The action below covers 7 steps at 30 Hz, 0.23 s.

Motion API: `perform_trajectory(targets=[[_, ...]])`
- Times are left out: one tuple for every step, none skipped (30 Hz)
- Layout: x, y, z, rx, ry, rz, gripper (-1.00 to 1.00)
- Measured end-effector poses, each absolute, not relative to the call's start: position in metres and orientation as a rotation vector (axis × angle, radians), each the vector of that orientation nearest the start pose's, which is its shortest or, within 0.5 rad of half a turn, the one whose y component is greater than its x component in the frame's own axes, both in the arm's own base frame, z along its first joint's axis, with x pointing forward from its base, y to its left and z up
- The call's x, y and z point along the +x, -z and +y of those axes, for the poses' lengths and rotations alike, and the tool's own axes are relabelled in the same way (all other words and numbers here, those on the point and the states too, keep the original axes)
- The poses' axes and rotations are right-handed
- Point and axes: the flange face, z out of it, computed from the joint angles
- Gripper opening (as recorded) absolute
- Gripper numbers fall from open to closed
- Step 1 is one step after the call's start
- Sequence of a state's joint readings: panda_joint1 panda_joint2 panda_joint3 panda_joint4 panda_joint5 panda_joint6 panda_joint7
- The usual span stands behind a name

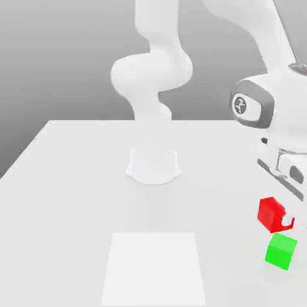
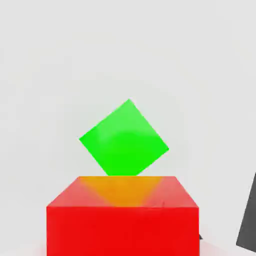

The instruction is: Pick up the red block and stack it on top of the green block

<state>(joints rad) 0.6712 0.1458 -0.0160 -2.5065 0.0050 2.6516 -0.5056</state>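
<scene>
- The gripper [image 1: 280, 220] was clamped on the red block [image 1: 271, 214], with a white fingertip [image 1: 290, 222] showing at the block's lower right side in the exterior view.
- The red block hung clear of the table [image 1: 72, 180], tilted, so the pick-up looked done.
- In the hand view the red block [image 2: 123, 220] sat close under the camera, and the green block [image 2: 124, 138] lay beyond it on the table, turned corner-on.
- In the exterior view the green block [image 1: 281, 250] rested on the table at about five o'clock from the red one, just below it and apart from it.
- The carry looked nearly finished; by my judgement the red block was not yet squarely over the green one.
- What was left: centre it, lower it onto the green block's top face, release and pull away.
- A pale square patch [image 1: 154, 268] lay on the table at about nine o'clock from the green block, well apart.
</scene>
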Motion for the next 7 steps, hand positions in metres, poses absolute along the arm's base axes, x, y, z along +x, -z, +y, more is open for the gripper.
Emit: perform_trajectory(targets=[[0.372,-0.215,0.287,-2.626,-0.001,-1.724,-1.0],[0.372,-0.203,0.288,-2.624,-0.001,-1.727,-1.0],[0.371,-0.19,0.287,-2.623,-0.002,-1.728,-1.0],[0.371,-0.184,0.287,-2.623,-0.003,-1.728,1.0],[0.371,-0.184,0.287,-2.623,-0.003,-1.728,1.0],[0.371,-0.184,0.287,-2.623,-0.003,-1.728,1.0],[0.371,-0.184,0.287,-2.623,-0.003,-1.728,1.0]])
